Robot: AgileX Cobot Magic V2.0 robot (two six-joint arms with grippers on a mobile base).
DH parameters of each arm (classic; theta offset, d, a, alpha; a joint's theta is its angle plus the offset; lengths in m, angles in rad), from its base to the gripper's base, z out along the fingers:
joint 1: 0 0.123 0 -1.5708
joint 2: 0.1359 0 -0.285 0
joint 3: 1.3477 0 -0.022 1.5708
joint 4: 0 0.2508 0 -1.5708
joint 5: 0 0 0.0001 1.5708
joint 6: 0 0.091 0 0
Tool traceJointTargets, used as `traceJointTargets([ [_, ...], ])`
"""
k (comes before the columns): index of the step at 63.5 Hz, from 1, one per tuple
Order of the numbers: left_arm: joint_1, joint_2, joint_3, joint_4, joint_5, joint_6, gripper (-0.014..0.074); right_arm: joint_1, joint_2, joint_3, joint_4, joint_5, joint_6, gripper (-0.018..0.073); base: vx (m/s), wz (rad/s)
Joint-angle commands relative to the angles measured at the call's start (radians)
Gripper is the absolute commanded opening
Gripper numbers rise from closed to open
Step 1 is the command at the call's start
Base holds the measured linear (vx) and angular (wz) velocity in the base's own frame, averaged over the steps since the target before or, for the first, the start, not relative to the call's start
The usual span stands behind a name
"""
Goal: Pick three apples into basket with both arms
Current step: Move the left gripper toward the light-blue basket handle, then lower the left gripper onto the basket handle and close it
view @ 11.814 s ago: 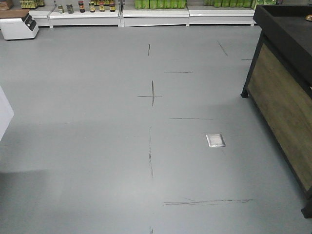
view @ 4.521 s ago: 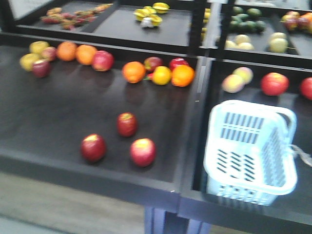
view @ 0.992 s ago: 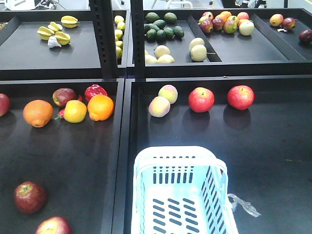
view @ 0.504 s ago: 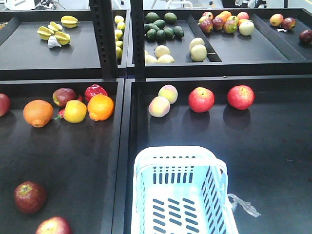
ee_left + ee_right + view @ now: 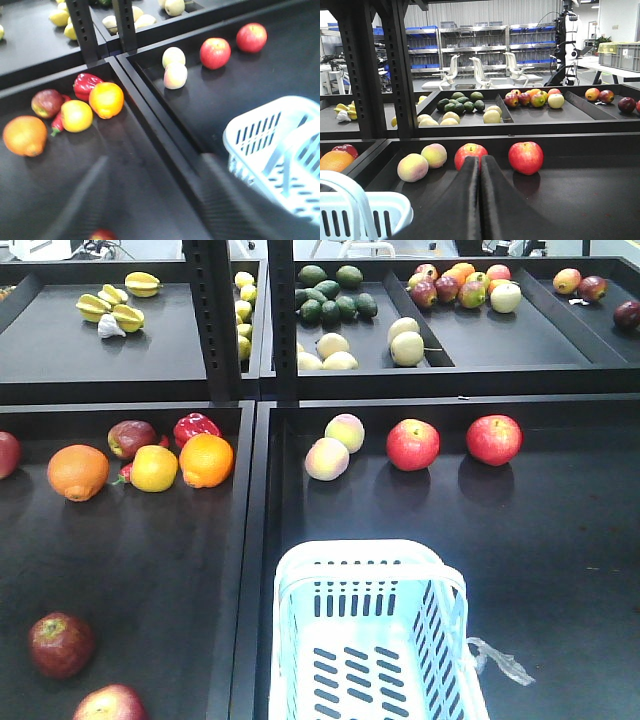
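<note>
1. Effector check: the left gripper (image 5: 155, 160) stands spread wide and carries nothing. The right gripper (image 5: 480, 161) has its fingers pressed together, with nothing between them.
2. Target: one dark red apple (image 5: 62, 644) lies in the left front tray (image 5: 150, 570). It is well apart from the basket (image 5: 365, 550), which stands in the next tray across the divider (image 5: 248, 570).
3. A lighter red apple (image 5: 108, 705) is cut by the frame edge. More are in view toward the back of the tray.
4. In the left wrist view a red apple (image 5: 102, 234) shows at the bottom edge, probably the target.
5. Centre the left jaws over it and descend straight. Close across the widest part, since a one-sided touch will likely roll it.
6. Open the right gripper before any pick.
</note>
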Motion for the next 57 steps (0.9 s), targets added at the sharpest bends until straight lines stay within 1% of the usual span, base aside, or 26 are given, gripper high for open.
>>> traceJointTargets([
  [1,-0.006,0.008,-0.032,-0.036,-0.052,0.068,0.0575,-0.005,-0.011,0.015,-0.005,-0.073,0.000,-0.0009,0.00,0.00],
  [7,-0.006,0.027,-0.035,-0.047,-0.049,0.132,0.0638,-0.005,-0.011,0.015,-0.005,-0.073,0.000,-0.0009,0.00,0.00],
  [13,-0.017,0.062,-0.035,-0.093,-0.036,0.223,0.0650,-0.005,-0.011,0.015,-0.005,-0.073,0.000,-0.0009,0.00,0.00],
  [21,-0.074,0.128,-0.035,-0.163,-0.020,0.441,0.0645,-0.005,-0.011,0.015,-0.005,-0.073,0.000,-0.0009,0.00,0.00],
  [25,-0.107,0.158,-0.035,-0.200,-0.021,0.527,0.0642,-0.005,-0.011,0.015,-0.005,-0.073,0.000,-0.0009,0.00,0.00],
  [29,-0.142,0.189,-0.040,-0.229,-0.022,0.579,0.0638,-0.005,-0.011,0.015,-0.005,-0.073,0.000,-0.0009,0.00,0.00],
  [32,-0.174,0.210,-0.047,-0.241,-0.022,0.601,0.0635,-0.005,-0.011,0.015,-0.005,-0.073,0.000,-0.0009,0.00,0.00],
  [48,-0.335,0.340,-0.142,-0.234,-0.025,0.675,0.0613,-0.005,-0.011,0.015,-0.005,-0.073,0.000,-0.0009,0.00,0.00],
  [52,-0.376,0.376,-0.173,-0.213,-0.026,0.685,0.0609,-0.005,-0.011,0.015,-0.005,-0.073,0.000,-0.0009,0.00,0.00],
  [57,-0.429,0.430,-0.206,-0.167,-0.028,0.685,0.0606,-0.005,-0.011,0.015,-0.005,-0.073,0.000,-0.0009,0.00,0.00],
])
